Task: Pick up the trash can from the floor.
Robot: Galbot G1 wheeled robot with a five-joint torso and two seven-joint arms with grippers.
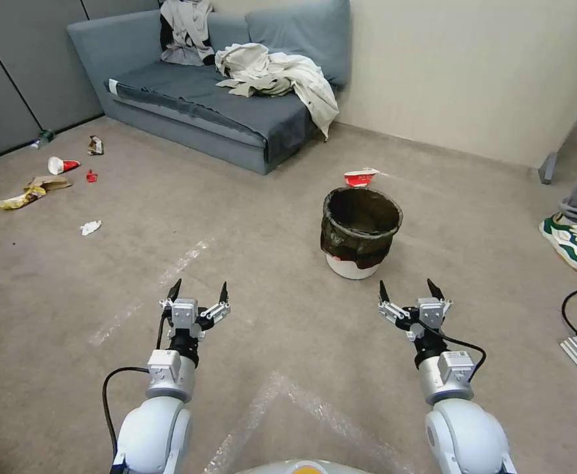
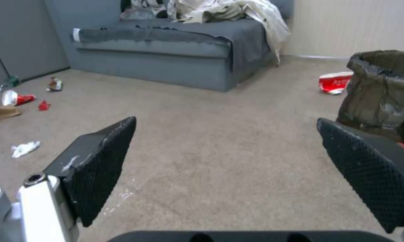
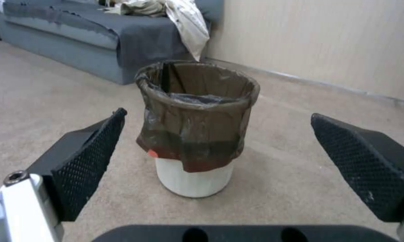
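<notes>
The trash can [image 1: 359,230], a small white bucket with a dark bag folded over its rim, stands upright on the carpeted floor [image 1: 255,263] ahead and a little right of centre. In the right wrist view the trash can [image 3: 196,127] sits straight ahead of my right gripper [image 3: 217,121], apart from its fingers. My right gripper [image 1: 406,288] hovers open well short of the can. My left gripper [image 1: 198,287] is open and empty over bare carpet to the left. The left wrist view catches the trash can [image 2: 383,90] at its edge, beyond my left gripper [image 2: 226,122].
A grey sofa [image 1: 222,99] with clothes stands at the back. A crushed red-and-white cup [image 1: 360,177] lies just behind the can. Litter [image 1: 51,178] is scattered at the far left. A person's shoe [image 1: 574,240] and a black cable [image 1: 574,303] are at the right.
</notes>
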